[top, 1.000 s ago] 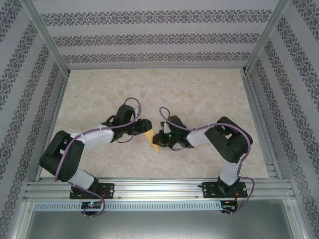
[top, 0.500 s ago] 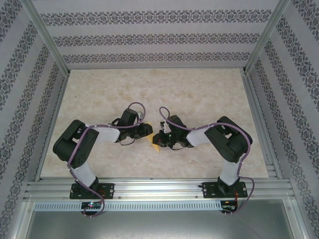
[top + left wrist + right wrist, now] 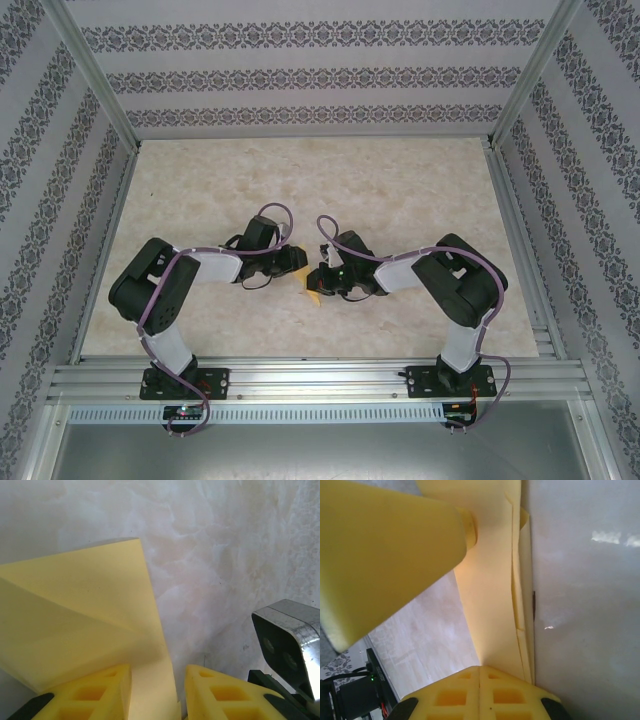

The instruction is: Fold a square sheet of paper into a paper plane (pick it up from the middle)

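From where I stood, the left tool sat low over the marbled tabletop with its yellow fingers partly apart. A narrow flap of the folded yellow sheet ran through the gap between them, but nothing was squeezed. The sheet lay mid-table, between the two wrists, with one diagonal fold already showing and a broad flap close by the fingers of that tool.

To its right, the right tool had its two pads pressed flat together. The stacked edges of the sheet ran down into them, so I judged it was pinching the layers and anchoring the fold. A big blurred yellow shape loomed at the upper left of its wrist view; I could not tell whether that was the other tool's finger.

The step in hand looked like setting or pressing a crease. Doing it well meant the right tool holding firm while the left closed squarely on the flap and drew along the fold line, low and slow, so the thin paper neither buckled nor slid out of line.

The two wrists were crowded close, with a metal bracket just beside the left fingers, so contact between the arms was the main risk. Patterned walls and an aluminium frame stood well clear
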`<state>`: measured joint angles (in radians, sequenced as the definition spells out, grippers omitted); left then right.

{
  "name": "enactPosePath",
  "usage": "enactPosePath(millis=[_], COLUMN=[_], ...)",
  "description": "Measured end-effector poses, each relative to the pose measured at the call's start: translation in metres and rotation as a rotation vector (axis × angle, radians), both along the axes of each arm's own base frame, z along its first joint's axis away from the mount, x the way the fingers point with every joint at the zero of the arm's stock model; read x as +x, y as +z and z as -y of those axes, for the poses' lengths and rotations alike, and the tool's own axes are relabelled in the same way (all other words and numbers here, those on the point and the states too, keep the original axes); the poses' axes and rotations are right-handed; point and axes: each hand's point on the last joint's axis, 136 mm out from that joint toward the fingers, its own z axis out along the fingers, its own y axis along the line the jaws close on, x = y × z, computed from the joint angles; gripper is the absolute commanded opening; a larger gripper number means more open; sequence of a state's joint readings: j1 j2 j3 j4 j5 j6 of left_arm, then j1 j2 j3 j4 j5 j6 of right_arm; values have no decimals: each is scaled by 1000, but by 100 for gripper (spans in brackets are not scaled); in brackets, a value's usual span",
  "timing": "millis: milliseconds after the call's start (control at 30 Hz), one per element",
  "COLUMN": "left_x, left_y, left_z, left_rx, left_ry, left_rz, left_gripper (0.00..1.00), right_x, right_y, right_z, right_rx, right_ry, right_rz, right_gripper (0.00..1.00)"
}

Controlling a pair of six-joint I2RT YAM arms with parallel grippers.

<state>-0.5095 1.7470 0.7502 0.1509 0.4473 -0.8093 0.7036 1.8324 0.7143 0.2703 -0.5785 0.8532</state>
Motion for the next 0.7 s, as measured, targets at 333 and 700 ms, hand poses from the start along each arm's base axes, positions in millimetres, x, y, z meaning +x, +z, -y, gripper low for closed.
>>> enactPosePath(millis=[333, 700], left_x=[12, 52], left_y=[1, 2], left_z=[-4, -35], left_rx=[-27, 22], left_ry=[-15, 73], left_rz=[-8, 30], left_gripper=[36, 37], right_x=[0, -2], right_y=[-1, 0], right_z=[7, 10], right_rx=[-7, -8], right_ry=[14, 23], right_rz=[8, 4], right_gripper=[0, 0])
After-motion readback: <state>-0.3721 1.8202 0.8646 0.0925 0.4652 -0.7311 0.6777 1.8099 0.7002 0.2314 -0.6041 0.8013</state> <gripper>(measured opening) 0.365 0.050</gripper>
